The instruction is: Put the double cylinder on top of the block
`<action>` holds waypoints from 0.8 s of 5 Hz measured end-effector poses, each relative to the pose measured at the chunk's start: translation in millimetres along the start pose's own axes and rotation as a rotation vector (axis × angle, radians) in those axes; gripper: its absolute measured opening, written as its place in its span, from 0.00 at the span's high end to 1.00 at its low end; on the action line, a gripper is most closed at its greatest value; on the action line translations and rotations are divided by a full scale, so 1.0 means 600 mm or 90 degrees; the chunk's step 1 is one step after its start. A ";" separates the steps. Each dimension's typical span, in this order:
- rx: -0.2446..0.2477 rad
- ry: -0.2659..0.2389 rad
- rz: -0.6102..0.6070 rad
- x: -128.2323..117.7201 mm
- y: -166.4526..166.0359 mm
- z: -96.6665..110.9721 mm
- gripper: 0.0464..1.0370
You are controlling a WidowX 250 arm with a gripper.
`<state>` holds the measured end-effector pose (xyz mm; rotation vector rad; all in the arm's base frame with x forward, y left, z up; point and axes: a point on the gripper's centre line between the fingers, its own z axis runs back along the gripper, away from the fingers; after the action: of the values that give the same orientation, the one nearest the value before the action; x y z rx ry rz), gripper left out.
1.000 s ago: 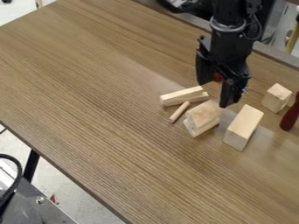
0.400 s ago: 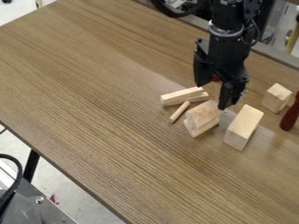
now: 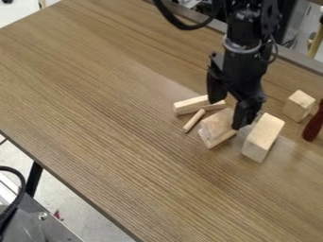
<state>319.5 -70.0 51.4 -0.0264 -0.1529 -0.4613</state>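
right edge cuts off the red thing [image 3: 312, 126].

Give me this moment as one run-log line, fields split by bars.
hand: open, low over the notched wooden piece | grip: none apparent | long block: beside that piece, top bare | thin dowel: on table

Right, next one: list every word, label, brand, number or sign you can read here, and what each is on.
None: I can read no text, number or sign in this view. That goes for the pale wooden blocks, the gripper, the dark red object at the right edge and the tabletop.
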 end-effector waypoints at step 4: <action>-0.020 0.025 -0.007 -0.013 -0.017 -0.040 0.42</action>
<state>311.4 -77.4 26.6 -0.0475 -0.1073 -0.4749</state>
